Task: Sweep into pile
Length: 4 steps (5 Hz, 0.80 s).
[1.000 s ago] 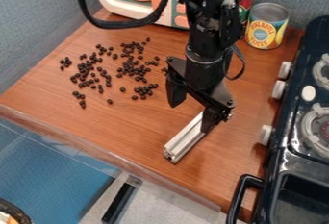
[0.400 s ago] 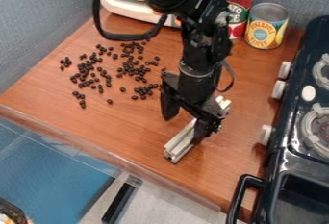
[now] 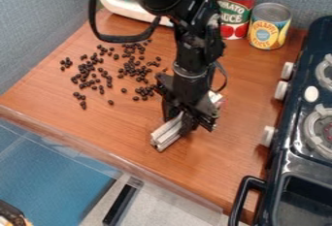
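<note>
Near the middle of the counter, my gripper point(image 3: 179, 122) hangs low with its fingers closed around a silver metal bar point(image 3: 166, 132). The bar lies slantwise; its near end sticks out at the lower left and its far end shows behind the gripper at the right. Small dark beans point(image 3: 133, 69) are scattered loosely over the left and upper part of the wooden counter, to the left of the gripper. Several beans lie close beside the gripper's upper left side, and part of that area is hidden by the arm.
A toy oven point(image 3: 120, 3) stands at the back left. Two cans, a red one point(image 3: 235, 14) and a yellow one point(image 3: 268, 28), stand at the back. The black stove point(image 3: 305, 142) borders the right side. The counter's front edge point(image 3: 97, 150) runs along the lower left.
The gripper has moved left and its fingers have drawn together on the bar. The bar has shifted up and to the left. The beans look unmoved.
</note>
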{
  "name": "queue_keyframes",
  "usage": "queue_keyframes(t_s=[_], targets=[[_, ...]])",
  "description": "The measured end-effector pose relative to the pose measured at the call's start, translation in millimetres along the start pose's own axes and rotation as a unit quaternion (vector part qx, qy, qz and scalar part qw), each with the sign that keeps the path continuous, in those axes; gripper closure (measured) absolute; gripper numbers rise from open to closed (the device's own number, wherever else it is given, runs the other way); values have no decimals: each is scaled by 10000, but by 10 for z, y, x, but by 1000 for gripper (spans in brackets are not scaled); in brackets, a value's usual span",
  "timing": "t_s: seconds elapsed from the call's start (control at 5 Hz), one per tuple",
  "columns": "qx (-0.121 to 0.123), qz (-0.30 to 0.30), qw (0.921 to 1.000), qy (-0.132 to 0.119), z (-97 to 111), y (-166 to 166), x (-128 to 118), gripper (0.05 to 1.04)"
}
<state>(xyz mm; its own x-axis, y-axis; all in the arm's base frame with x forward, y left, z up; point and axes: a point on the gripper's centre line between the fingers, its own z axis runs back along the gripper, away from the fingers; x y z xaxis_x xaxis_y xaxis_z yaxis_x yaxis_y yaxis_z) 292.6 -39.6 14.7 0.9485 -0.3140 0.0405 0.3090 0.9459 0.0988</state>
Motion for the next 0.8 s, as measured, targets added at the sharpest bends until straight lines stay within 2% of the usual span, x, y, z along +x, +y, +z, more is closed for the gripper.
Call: queue_keyframes(t_s=[0.2,0.6,0.8], targets=[[81,-59,9999,79,-22,26,-6,705],[197,73,9983,536,-81,307,99,705],[265,-145,9967,752,-109,462,146,705]])
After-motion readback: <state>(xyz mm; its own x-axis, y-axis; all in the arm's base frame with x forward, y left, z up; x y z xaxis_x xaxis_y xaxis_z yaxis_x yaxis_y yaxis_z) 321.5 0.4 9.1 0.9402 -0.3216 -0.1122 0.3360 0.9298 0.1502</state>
